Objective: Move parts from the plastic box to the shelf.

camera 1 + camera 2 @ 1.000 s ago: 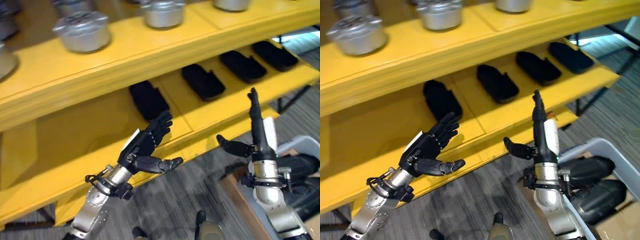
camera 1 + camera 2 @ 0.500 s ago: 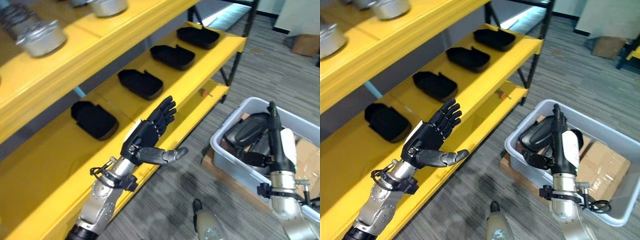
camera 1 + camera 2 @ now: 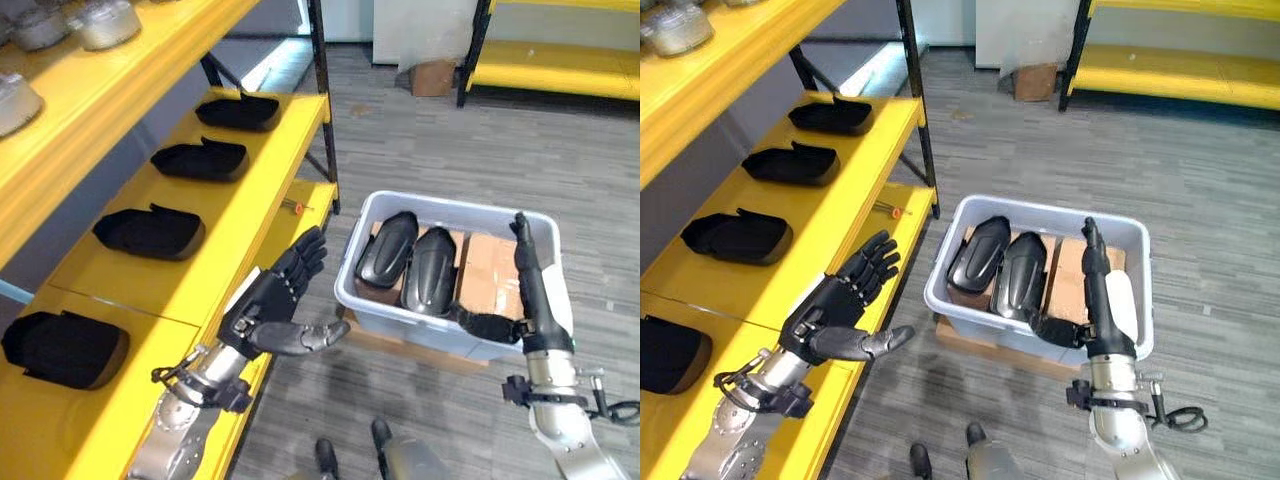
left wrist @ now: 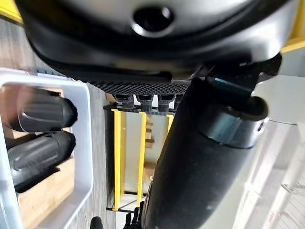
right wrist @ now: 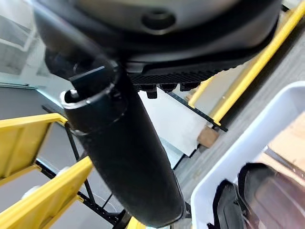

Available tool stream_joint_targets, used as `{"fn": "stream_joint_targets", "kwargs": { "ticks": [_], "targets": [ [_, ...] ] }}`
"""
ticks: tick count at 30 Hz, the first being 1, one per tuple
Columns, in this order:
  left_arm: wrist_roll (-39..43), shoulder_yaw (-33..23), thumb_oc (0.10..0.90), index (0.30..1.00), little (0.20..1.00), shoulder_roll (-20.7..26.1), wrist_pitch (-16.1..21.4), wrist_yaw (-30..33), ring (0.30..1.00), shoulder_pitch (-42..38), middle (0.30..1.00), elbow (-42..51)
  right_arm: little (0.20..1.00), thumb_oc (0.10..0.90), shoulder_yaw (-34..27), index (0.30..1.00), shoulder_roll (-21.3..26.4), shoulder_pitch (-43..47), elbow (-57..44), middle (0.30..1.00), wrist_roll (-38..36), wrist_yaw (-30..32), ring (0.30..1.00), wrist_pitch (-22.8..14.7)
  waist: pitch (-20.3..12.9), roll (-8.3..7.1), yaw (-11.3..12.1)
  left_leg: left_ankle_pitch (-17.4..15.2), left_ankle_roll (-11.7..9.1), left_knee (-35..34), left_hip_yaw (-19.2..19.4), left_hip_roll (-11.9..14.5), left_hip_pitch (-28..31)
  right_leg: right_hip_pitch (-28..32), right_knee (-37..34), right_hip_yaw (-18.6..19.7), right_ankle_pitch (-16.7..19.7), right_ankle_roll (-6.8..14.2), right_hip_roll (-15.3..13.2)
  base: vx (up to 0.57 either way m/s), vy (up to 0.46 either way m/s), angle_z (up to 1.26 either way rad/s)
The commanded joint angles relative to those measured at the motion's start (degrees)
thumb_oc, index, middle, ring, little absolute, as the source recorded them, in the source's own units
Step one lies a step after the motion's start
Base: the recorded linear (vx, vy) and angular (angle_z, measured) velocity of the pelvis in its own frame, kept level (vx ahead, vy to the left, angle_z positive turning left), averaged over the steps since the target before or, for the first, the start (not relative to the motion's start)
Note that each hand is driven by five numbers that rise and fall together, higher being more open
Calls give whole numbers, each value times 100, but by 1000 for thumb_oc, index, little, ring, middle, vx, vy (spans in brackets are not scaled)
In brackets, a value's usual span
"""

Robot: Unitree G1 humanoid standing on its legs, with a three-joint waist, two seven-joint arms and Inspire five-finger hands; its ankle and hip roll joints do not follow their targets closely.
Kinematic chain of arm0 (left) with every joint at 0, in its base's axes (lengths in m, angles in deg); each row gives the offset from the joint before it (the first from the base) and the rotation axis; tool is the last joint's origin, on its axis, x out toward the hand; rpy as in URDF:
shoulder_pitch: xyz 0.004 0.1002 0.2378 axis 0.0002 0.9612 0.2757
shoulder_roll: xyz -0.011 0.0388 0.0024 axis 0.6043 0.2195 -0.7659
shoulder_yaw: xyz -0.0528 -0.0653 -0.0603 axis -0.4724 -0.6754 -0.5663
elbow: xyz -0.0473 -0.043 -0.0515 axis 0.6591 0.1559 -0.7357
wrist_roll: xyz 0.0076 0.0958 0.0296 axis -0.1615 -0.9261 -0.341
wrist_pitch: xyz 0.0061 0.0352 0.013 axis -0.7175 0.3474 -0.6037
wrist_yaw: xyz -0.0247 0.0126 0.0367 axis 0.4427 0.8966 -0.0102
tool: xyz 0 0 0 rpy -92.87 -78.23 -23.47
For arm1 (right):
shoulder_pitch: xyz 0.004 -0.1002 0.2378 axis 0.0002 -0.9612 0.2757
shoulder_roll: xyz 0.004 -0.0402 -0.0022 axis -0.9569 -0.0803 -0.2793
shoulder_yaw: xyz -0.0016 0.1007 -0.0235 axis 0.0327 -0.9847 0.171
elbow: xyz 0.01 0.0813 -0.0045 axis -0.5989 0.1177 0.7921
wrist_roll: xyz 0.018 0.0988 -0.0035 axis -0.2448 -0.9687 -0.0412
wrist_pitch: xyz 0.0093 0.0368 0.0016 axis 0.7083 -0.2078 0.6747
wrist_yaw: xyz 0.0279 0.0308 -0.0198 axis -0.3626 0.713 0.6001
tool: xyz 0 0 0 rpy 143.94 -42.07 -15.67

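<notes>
A pale grey plastic box (image 3: 450,204) stands on the floor to the right of the yellow shelf (image 3: 262,215). Two black shell-shaped parts (image 3: 386,249) (image 3: 433,270) lie side by side in it, next to brown cardboard (image 3: 484,272). Several more black parts (image 3: 148,232) lie in a row on the shelf board. My left hand (image 3: 268,306) is open, fingers spread, held at the shelf's front edge. My right hand (image 3: 531,285) is open with fingers straight up, over the box's near right side. Both hands are empty. The left wrist view also has the two parts (image 4: 39,112) in the box.
Silver metal parts (image 3: 104,20) sit on the upper shelf board. A small orange item (image 3: 297,207) lies near the shelf's corner by its black post (image 3: 322,110). The box rests on a cardboard slab (image 3: 400,346). A second yellow shelf (image 3: 555,58) and a carton (image 3: 430,75) stand at the back.
The camera has swung right, from the shelf to the box on the floor. My right hand now stands over the box. Both hands stay open and empty.
</notes>
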Motion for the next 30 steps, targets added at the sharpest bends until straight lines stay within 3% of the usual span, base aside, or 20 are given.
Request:
{"fn": "stream_joint_targets", "kwargs": {
  "ticks": [1, 7, 14, 16, 18, 19, 22, 24, 25, 26, 27, 30],
  "targets": [
    [-197, -378, 900, 1000, 1000, 27, 616, -61, 1000, -214, 1000, 492, 1000, 900, -30, 1000, 132, 670, -390, 1000, -122, 87, 1000, -432, -218, -147, 238, -382, 141, -93, -640, -542, 11, 813, -911, 195, -4, 265, 295, 113, 41, -17],
    [-223, -285, 900, 1000, 1000, 207, 832, -112, 1000, -299, 1000, 345, 1000, 900, 41, 1000, 220, 790, -287, 1000, 124, 94, 1000, -441, -180, -201, 255, -450, 191, -37, -442, -458, -3, 790, -657, 54, -221, 239, 252, 112, 73, -29],
    [-145, -207, 900, 1000, 1000, 236, 700, -207, 1000, -437, 1000, 285, 1000, 900, 8, 1000, 299, 897, -196, 1000, 288, 100, 1000, -306, -139, -289, 255, -620, 317, 186, -189, -359, 86, 690, 125, -300, -576, 211, 215, 94, 75, -6],
    [-129, -172, 900, 1000, 1000, 246, 580, -293, 1000, -542, 1000, 236, 1000, 900, -65, 1000, 356, 953, -150, 1000, 434, 57, 1000, -280, -89, -344, 265, -665, 414, 194, -108, -357, 136, 425, 973, -526, -538, 282, 217, 46, 77, -6],
    [-64, -136, 900, 1000, 1000, 216, 465, -404, 1000, -635, 1000, 159, 1000, 900, -28, 1000, 317, 1047, -35, 1000, 308, 99, 1000, -256, 19, -336, 295, -701, 496, 232, -63, -312, 193, -50, 2176, -787, -324, 485, 128, -14, 50, -24],
    [-94, -128, 900, 1000, 1000, 160, 353, -483, 1000, -658, 1000, 155, 1000, 900, -5, 1000, 230, 1138, 86, 1000, 362, 75, 1000, -265, 61, -351, 338, -724, 510, 258, -11, -299, 236, -306, 2673, -927, -203, 638, -68, 22, 19, -39],
    [-167, -83, 900, 1000, 1000, 127, 225, -455, 1000, -634, 1000, 203, 1000, 900, -6, 1000, 150, 1230, 221, 1000, 376, -26, 1000, -319, 81, -357, 391, -760, 492, 230, 128, -250, 320, -303, 2379, -1080, -65, 710, -434, 48, -36, -41],
    [-224, -58, 900, 1000, 1000, 150, 188, -361, 1000, -637, 1000, 208, 1000, 900, 3, 1000, 136, 1296, 263, 1000, 374, -107, 1000, -325, 101, -366, 383, -830, 433, 170, 198, -184, 466, -218, 1622, -1055, 160, 731, -693, 93, -120, -25],
    [-224, -57, 900, 1000, 1000, 166, 164, -339, 1000, -665, 1000, 196, 1000, 900, 26, 1000, 141, 1335, 235, 1000, 354, -135, 1000, -252, 96, -376, 360, -870, 385, 107, 199, -142, 569, -195, 995, -987, 281, 746, -821, 158, -239, -40],
    [-205, -52, 900, 1000, 1000, 198, 165, -389, 1000, -693, 1000, 155, 1000, 900, 71, 1000, 141, 1379, 207, 1000, 309, -135, 1000, -138, 69, -376, 313, -928, 309, -25, 124, -67, 728, -71, -108, -783, 398, 812, -939, 210, -394, -43],
    [-306, -32, 900, 1000, 1000, 239, 204, -421, 1000, -657, 1000, 139, 1000, 900, 124, 1000, 93, 1417, 230, 1000, 235, -220, 1000, -42, 51, -372, 301, -938, 229, -134, 81, 18, 898, -57, -634, -632, 796, 937, -1059, 175, -351, -29],
    [-305, -5, 900, 1000, 1000, 277, 232, -450, 1000, -564, 1000, 142, 1000, 900, 200, 1000, 40, 1481, 374, 1000, 273, -227, 1000, -110, 23, -393, 341, -931, 164, -168, 125, 128, 986, -48, -823, -661, 963, 1057, -1117, 109, -307, 21]
  ]
}}
